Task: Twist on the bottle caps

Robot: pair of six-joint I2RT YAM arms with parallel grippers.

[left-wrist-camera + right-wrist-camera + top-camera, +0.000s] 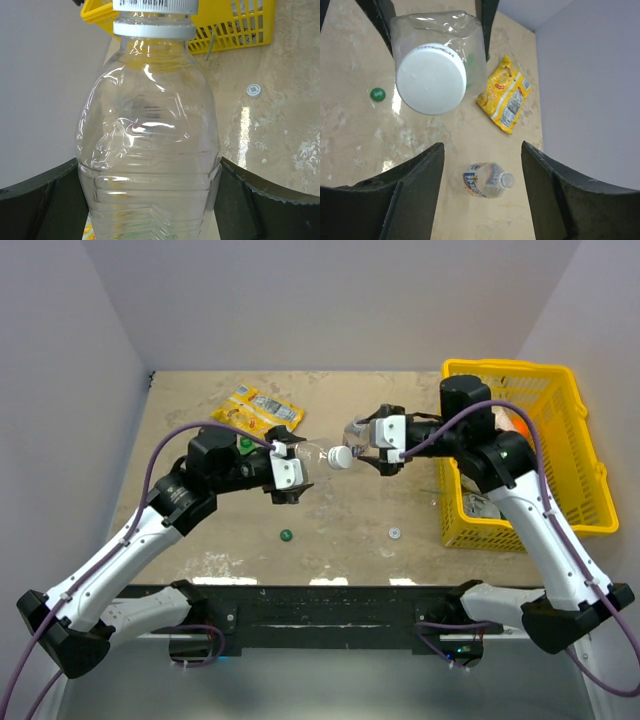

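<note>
My left gripper is shut on a clear unlabelled bottle, held sideways above the table, its body filling the left wrist view. A white cap sits on its neck. My right gripper is open and empty, facing that cap just short of it, its fingers apart and not touching. A clear labelled bottle lies uncapped on the table under the right gripper. A dark green cap and a white cap lie on the table nearer the arms. The green bottle is not clearly in view.
A yellow snack packet lies at the back left. A yellow basket with containers stands at the right edge, beside the right arm. White walls close in the table on three sides.
</note>
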